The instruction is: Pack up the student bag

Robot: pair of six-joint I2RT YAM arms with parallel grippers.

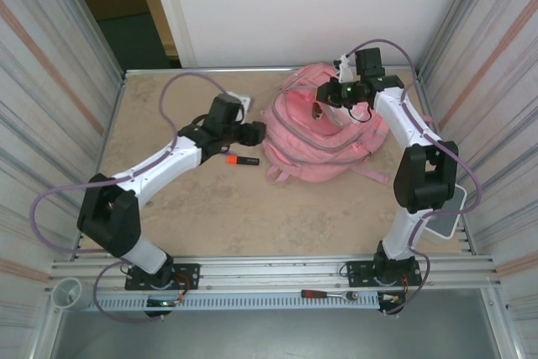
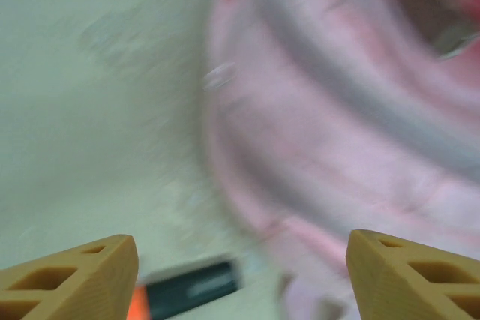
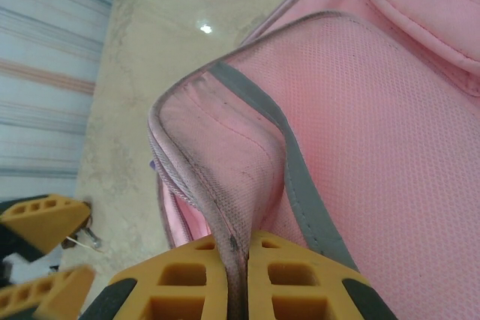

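Note:
The student bag, a large pink backpack, lies at the back right of the table. My right gripper hangs over its upper part. In the right wrist view this gripper is shut on the bag's grey-piped flap edge, which is pinched between the fingers and lifted. My left gripper sits at the bag's left edge. The blurred left wrist view shows that gripper open with nothing between its fingers, facing the bag. A black marker with an orange cap lies on the table just below it.
A white object lies behind the left arm near the back. A white flat item rests at the right edge beside the right arm. A red-handled tool lies on the front rail. Corrugated walls close in both sides.

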